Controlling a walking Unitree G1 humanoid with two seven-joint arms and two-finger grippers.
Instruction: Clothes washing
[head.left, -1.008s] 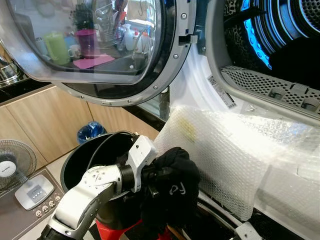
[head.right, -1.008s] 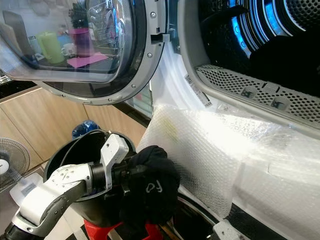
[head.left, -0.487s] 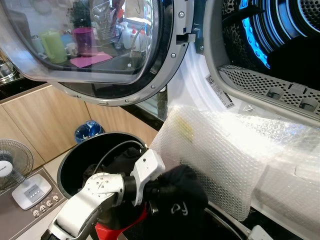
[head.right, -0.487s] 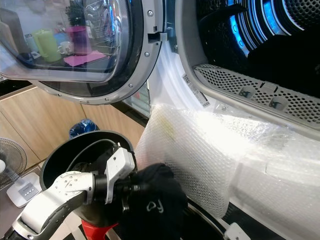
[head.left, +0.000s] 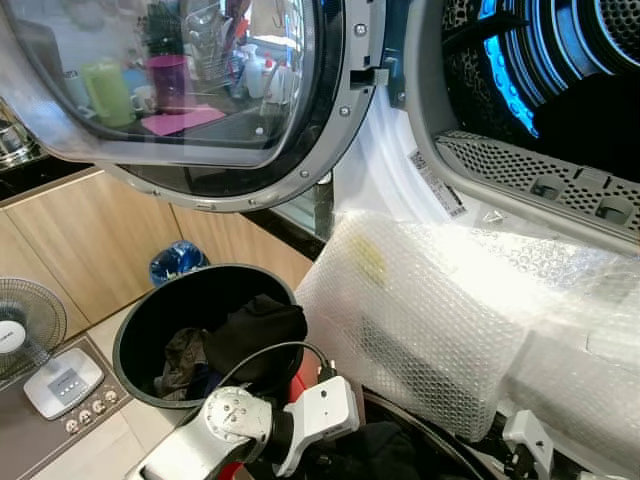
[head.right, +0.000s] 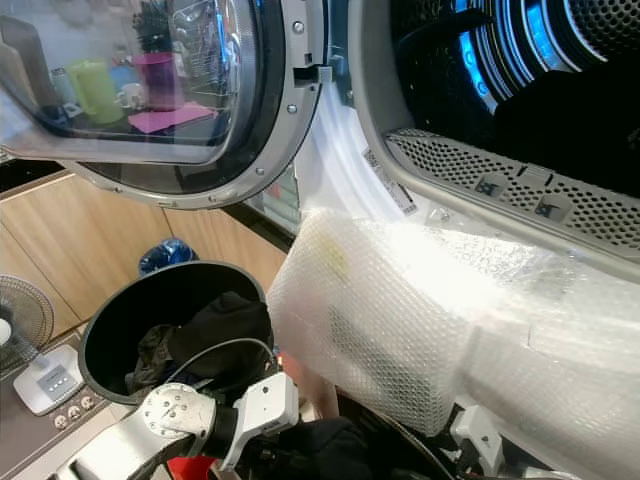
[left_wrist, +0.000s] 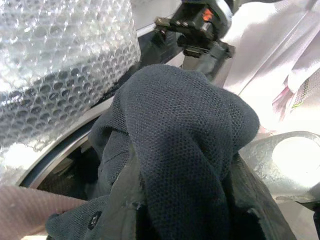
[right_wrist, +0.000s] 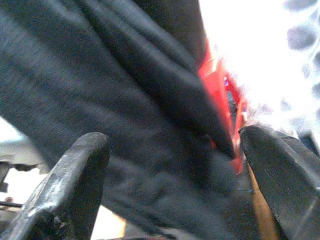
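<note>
**Item 1. Black garment** (head.left: 385, 455). Seen from the head, it lies at 6 o'clock, below the bubble wrap (head.left: 430, 310) that covers the machine's front. A second ago it was carried higher, level with the wrap's lower edge, and it has since dropped almost out of sight. In the left wrist view it is bunched into a dark mesh mound close to the lens.

**Item 2. Left tool** (head.left: 350, 450). At 6 o'clock, with its white wrist just above the garment. Cloth covers it, so how far it is closed cannot be told.

**Item 3. Right tool** (right_wrist: 175, 170). Spread wide, with one finger (right_wrist: 70, 185) on either side of a fold of the same dark cloth. It is not seen pinching the fold.

**Item 4. Black bucket** (head.left: 135, 340). At 8 o'clock, with more dark clothes (head.left: 250, 330) heaped inside.

**Item 5. Dryer drum** (head.left: 560, 60). At 1 o'clock, open and lit blue. Its round door (head.left: 200, 100) is swung out towards 11 o'clock.

**Note.** The garment has moved down and away from the dryer drum's mouth, towards the washer below it. This looks like a regrasp or a handover between the arms, and loading has not yet been done.
</note>
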